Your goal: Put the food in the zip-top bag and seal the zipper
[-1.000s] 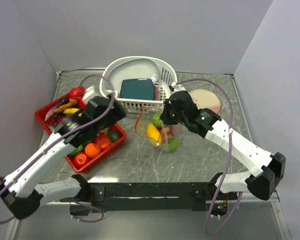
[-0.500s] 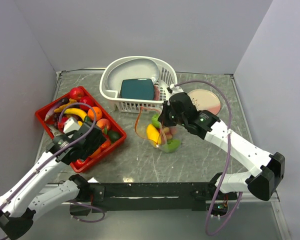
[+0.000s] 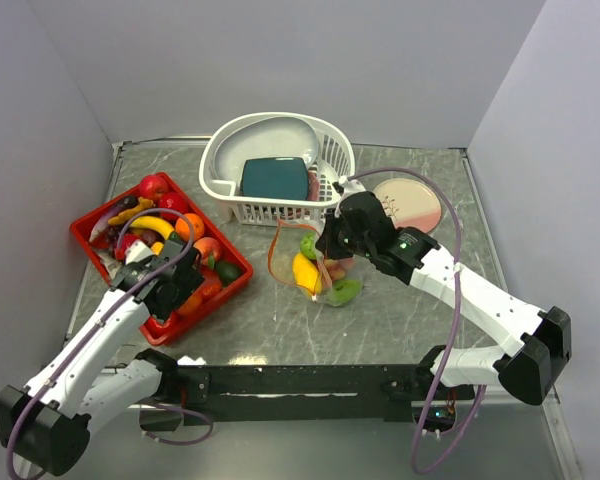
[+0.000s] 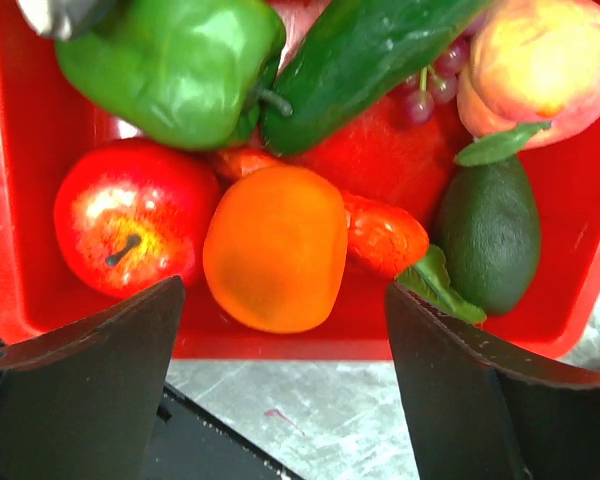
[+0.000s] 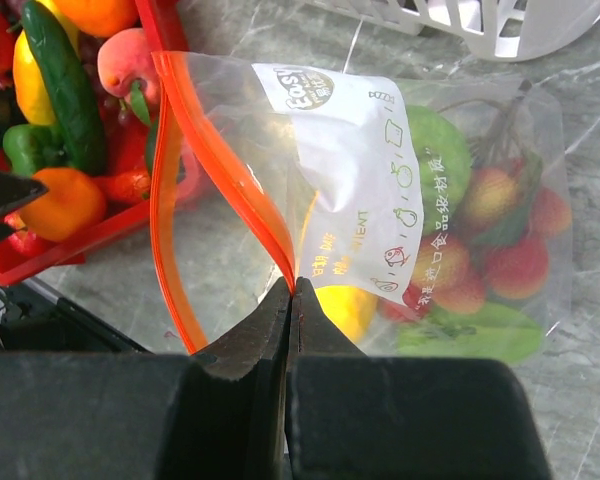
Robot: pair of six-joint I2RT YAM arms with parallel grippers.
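Note:
The clear zip-top bag [image 3: 320, 268] stands at the table's middle, mouth open to the left. Inside it are a yellow lemon [image 5: 352, 306], green pieces [image 5: 442, 150] and red-and-yellow lychees [image 5: 510, 245]. My right gripper [image 5: 293, 290] is shut on the orange-red zipper [image 5: 215, 165] at the mouth's upper edge and holds it up; it also shows in the top view [image 3: 332, 240]. My left gripper [image 4: 283, 300] is open and empty over the near end of the red tray [image 4: 20, 150], above an orange [image 4: 273, 248], a red apple [image 4: 130, 230] and a green pepper [image 4: 175, 65].
The red tray [image 3: 238, 288] at the left holds several more toy foods, such as a cucumber [image 4: 360, 55], a peach [image 4: 545, 60] and an avocado [image 4: 490, 235]. A white slotted basket [image 3: 220, 160] with a teal slab [image 3: 275, 180] stands behind. A pink plate [image 3: 412, 202] lies at the right.
My left arm has pulled back from beside the bag and basket to the near end of the red tray. My right gripper keeps its hold on the zipper, almost unmoved.

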